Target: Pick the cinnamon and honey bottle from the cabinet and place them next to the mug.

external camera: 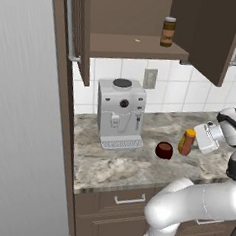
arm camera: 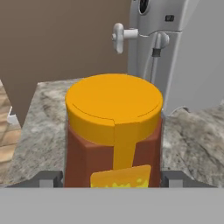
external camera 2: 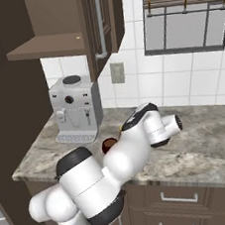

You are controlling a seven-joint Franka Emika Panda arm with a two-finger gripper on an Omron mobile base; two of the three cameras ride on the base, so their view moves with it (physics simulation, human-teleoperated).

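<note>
The two-finger gripper (arm camera: 113, 178) clamps the orange-amber, yellow-labelled honey bottle (external camera: 186, 141) just right of the dark red-brown mug (external camera: 163, 150); no writing is legible on its label.

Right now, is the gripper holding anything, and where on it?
The honey bottle: the gripper has a finger on each side of its body, below the orange cap. It is tilted beside the mug on the counter.

The honey bottle (external camera: 186, 142) is held tilted just right of the mug (external camera: 163, 150), cinnamon (external camera: 168, 32) shelved above.
</note>
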